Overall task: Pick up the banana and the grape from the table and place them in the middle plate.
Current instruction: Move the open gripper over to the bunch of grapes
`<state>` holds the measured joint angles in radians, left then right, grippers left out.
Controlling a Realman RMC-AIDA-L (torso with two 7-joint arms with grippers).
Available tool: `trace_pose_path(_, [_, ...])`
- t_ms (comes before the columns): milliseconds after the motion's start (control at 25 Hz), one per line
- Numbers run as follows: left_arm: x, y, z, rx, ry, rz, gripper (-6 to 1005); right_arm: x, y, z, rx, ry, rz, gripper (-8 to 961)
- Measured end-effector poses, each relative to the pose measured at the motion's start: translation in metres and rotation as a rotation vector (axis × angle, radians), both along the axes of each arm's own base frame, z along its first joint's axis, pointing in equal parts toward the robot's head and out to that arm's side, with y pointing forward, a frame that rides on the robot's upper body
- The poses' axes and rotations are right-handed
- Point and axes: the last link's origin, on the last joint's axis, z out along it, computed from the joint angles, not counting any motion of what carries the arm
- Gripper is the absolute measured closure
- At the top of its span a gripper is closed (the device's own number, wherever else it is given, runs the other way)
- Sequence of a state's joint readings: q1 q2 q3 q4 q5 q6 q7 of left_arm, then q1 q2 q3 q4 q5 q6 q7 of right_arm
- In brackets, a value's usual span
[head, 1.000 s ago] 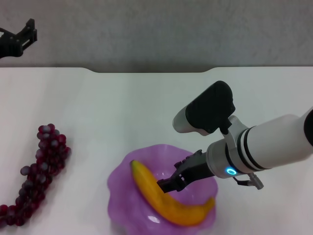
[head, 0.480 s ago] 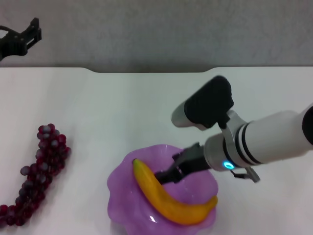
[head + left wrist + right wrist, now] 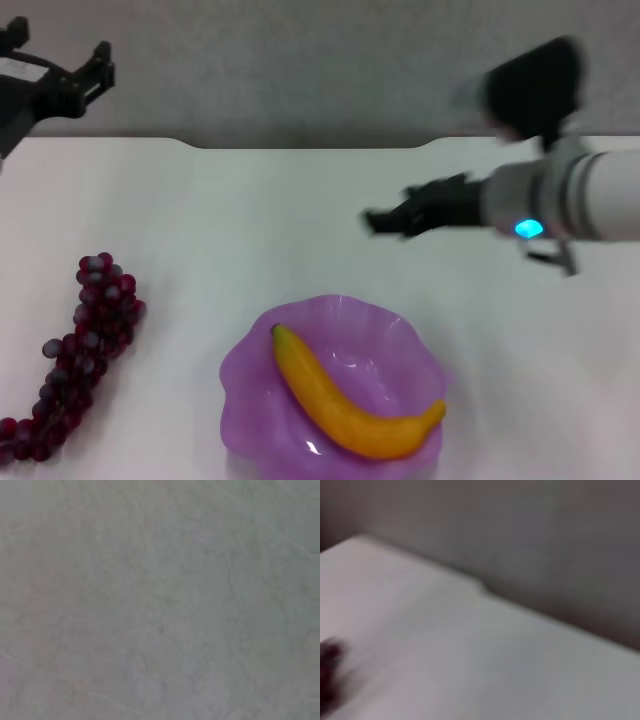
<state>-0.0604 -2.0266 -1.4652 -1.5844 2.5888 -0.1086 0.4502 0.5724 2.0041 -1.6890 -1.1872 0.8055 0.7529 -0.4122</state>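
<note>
Smooth, glossy yellow-orange banana (image 3: pixel 350 405) lies curved inside translucent purple scalloped middle plate (image 3: pixel 250 385). Knobbly dark-red grape (image 3: pixel 85 350) bunch at plate's 9 o'clock on white table (image 3: pixel 250 220). Right gripper (image 3: pixel 385 220) at 12 o'clock, holding nothing; open. Left gripper (image 3: pixel 55 75) spread, far left.

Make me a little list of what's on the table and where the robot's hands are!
banana: curved yellow banana, lying in the plate
plate: see-through purple wavy-rimmed plastic plate, near edge of the white table
grapes: long bunch of dark red grapes, on the table, left of the plate
right gripper: raised above the table, holding nothing
left gripper: far left corner, open, empty
</note>
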Motion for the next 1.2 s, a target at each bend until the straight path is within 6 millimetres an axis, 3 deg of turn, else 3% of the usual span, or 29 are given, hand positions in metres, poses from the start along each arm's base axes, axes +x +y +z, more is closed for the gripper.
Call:
trace_pose_path(200, [0.0,0.0,-0.004,-0.044,0.009,0.019,138,0.049,0.011,0.052,0.208,0.077,-0.13,246])
trace_pose_path(360, [0.001,-0.001,0.0,-0.071,0.02,0.04,138,0.098,0.004,0.092,0.347,0.098,-0.255,247])
trace_pose_path(560, [-0.003,-0.005,0.01,-0.109,0.038,0.093,138,0.139,-0.01,0.12,0.437,0.111,-0.363,247])
trace_pose_path(880, [-0.009,0.0,0.011,-0.272,0.076,0.259,138,0.147,-0.015,0.121,0.435,0.11,-0.389,248])
trace_pose_path(1200, [-0.025,0.021,-0.009,-0.387,0.128,0.492,138,0.146,-0.015,0.117,0.416,0.107,-0.387,249])
